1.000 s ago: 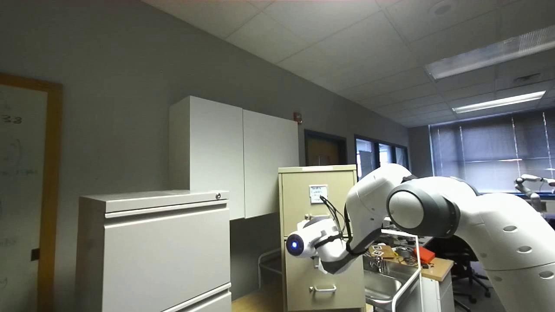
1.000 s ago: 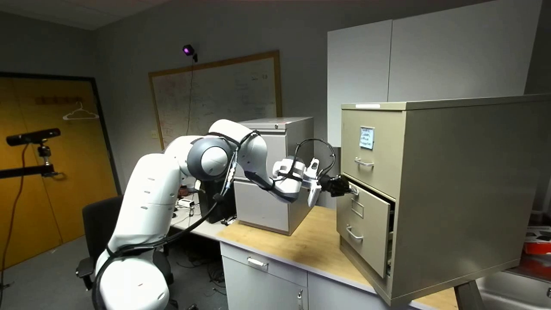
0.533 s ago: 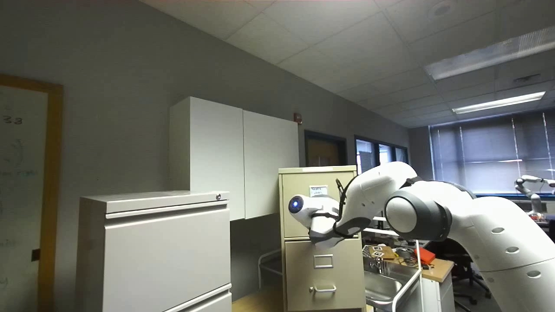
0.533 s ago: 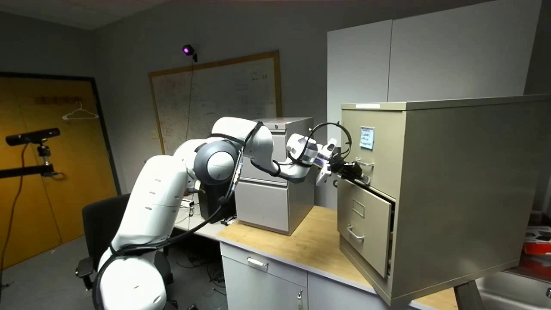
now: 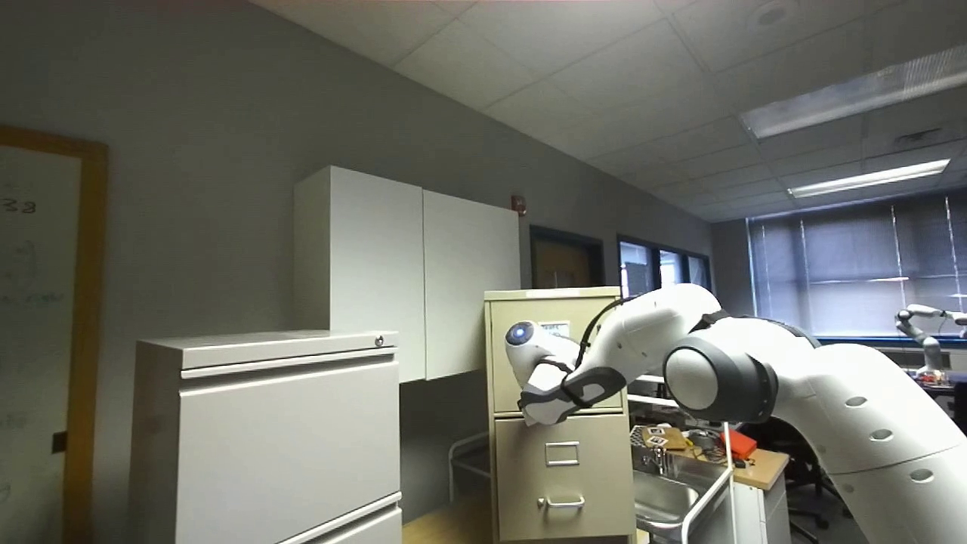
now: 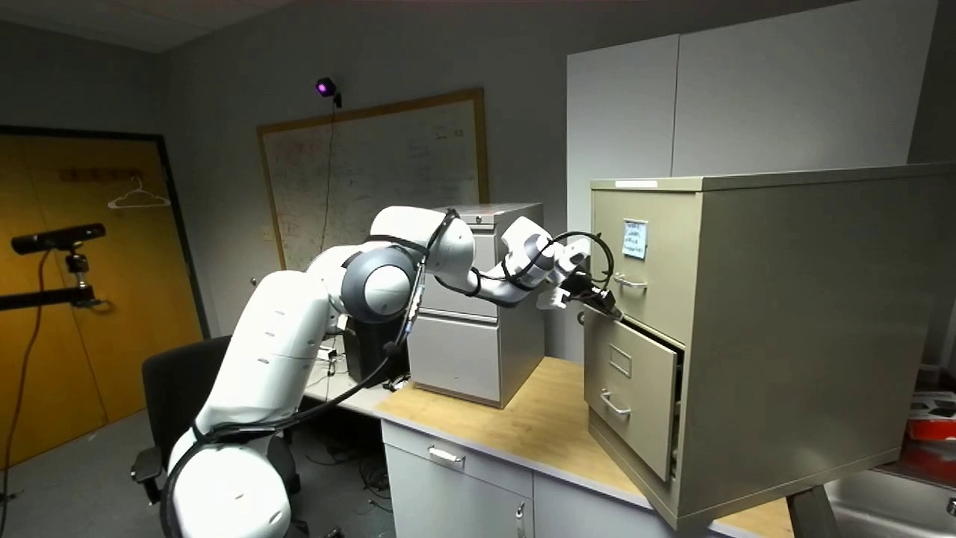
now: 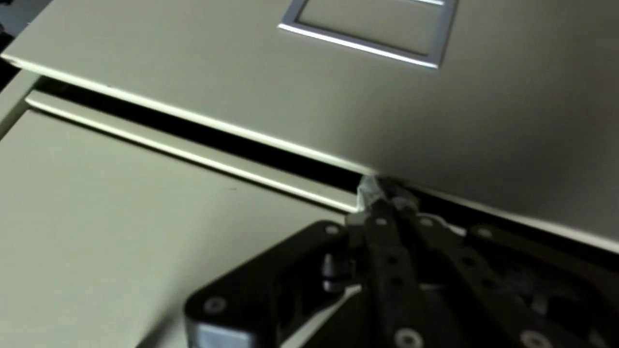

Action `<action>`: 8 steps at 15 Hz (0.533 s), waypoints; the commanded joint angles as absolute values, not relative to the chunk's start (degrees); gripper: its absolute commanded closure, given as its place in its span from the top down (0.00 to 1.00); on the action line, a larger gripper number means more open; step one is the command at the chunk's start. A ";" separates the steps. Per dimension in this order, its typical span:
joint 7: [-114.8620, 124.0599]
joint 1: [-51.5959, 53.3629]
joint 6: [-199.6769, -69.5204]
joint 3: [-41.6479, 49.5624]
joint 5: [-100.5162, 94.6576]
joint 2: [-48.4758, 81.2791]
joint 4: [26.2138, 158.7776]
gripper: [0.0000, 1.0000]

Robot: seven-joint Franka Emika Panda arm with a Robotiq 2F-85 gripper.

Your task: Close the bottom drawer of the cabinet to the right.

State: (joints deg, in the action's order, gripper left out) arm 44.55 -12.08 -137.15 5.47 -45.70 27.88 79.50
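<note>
You've got the end effector (image 7: 387, 193) pinched closed, pale crinkly fingertips (image 7: 369, 191) right at the top edge of the bottom drawer (image 6: 633, 390). Drawer's just below the tips and sticking out a bit: smooth beige metal, thin silvery rectangular label frame (image 7: 358, 45), shiny bar handle (image 5: 565, 505). Up above your end effector, the cabinet (image 6: 799, 321) has a white paper note (image 6: 635, 239) with writing too small to read tbh.

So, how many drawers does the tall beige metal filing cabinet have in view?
2, in both exterior views: the upper beige metal drawer with a pale paper note, and directly below it the bottom beige metal drawer, slightly open. None seem hidden.
</note>
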 commanded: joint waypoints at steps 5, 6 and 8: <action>43.30 -10.40 -144.85 0.84 -33.54 22.45 89.73 0.00; 43.06 -10.48 -144.76 -0.46 -31.79 20.76 91.36 0.00; 39.00 -6.29 -144.51 1.39 -22.14 17.60 96.26 0.00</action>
State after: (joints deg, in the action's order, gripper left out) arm 43.71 -9.73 -145.34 1.40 -31.59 23.98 87.20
